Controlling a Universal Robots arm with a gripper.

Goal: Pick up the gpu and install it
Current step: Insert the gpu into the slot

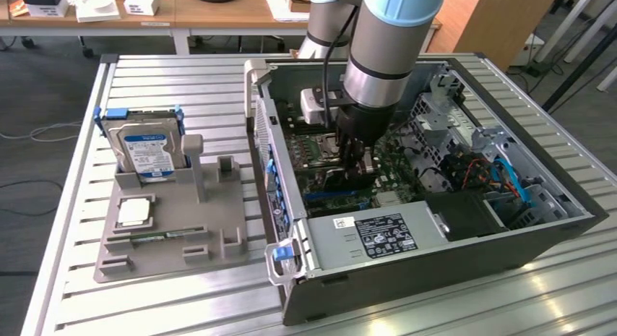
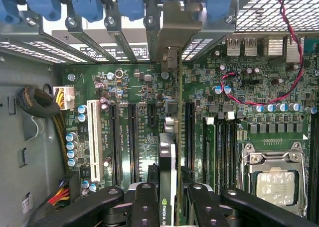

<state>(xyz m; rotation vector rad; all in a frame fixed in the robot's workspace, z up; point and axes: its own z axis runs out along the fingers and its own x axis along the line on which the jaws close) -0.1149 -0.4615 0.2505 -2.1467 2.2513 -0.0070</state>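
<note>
The gpu stands edge-on over the green motherboard, seen as a thin dark card with a green-and-black label. Its greyish metal bracket reaches the case's rear slot openings. My gripper is shut on the card, one black finger on each side. In the exterior view the gripper is lowered inside the open computer case, with the dark gpu under it just above the board. Whether the card's edge sits in a slot I cannot tell.
Long black expansion slots lie beside the card, and the CPU socket is close by. The power supply sits at the case's near end. On the exterior view's left, a grey holder carries a silver hard drive.
</note>
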